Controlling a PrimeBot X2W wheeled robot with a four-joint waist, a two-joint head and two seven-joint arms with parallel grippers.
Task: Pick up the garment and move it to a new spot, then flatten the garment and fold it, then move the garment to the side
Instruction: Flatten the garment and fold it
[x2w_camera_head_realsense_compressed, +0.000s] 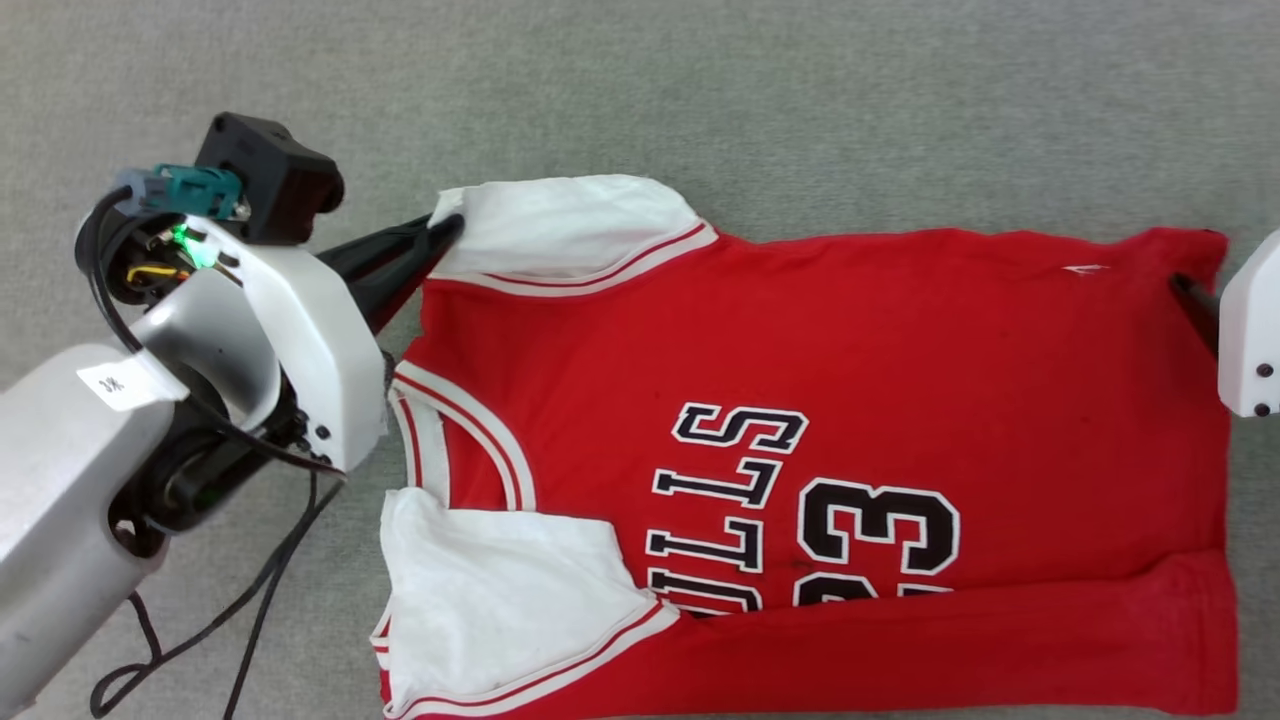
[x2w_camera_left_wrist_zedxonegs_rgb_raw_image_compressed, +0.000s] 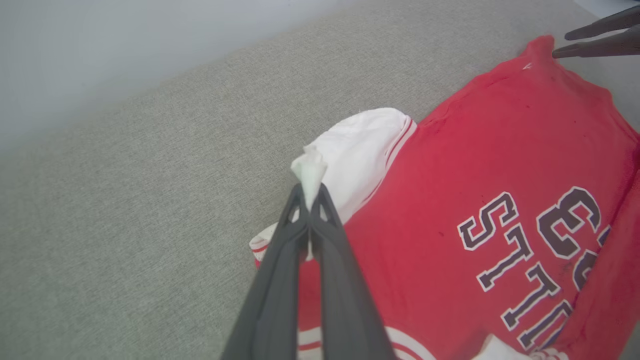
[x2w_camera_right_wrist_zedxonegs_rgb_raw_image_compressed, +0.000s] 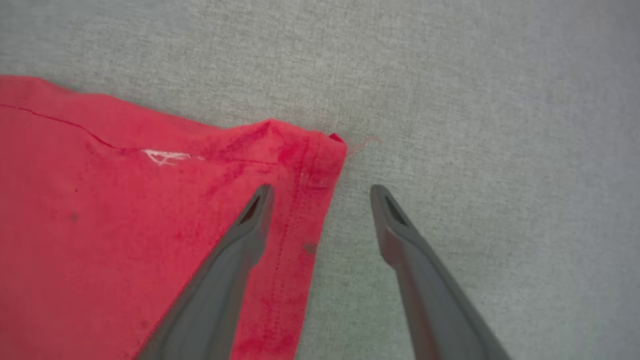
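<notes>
Red jersey (x2w_camera_head_realsense_compressed: 850, 380) lies spread, centre to lower frame. My left gripper (x2w_camera_left_wrist_zedxonegs_rgb_raw_image_compressed: 310, 192) pinches only a tuft of sleeve (x2w_camera_left_wrist_zedxonegs_rgb_raw_image_compressed: 360, 150) at upper left; it may slip. My right gripper (x2w_camera_right_wrist_zedxonegs_rgb_raw_image_compressed: 321, 189), spread wide, straddles the hem corner (x2w_camera_right_wrist_zedxonegs_rgb_raw_image_compressed: 315, 155) and could miss.

Silver-white left forearm (x2w_camera_head_realsense_compressed: 60, 470), black cables (x2w_camera_head_realsense_compressed: 250, 600), teal connector (x2w_camera_head_realsense_compressed: 195, 190), green light (x2w_camera_head_realsense_compressed: 183, 238), white label (x2w_camera_head_realsense_compressed: 125, 382), dark tool fingers (x2w_camera_head_realsense_compressed: 390, 262)

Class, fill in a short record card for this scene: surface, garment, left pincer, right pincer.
Surface: grey woven cloth
Garment: red BULLS 23 jersey, spread out, near edge folded over part of the lettering
Left pincer: shut on the edge of the far white sleeve
Right pincer: open, straddling the jersey's far hem corner, one finger over red cloth, one over grey
</notes>
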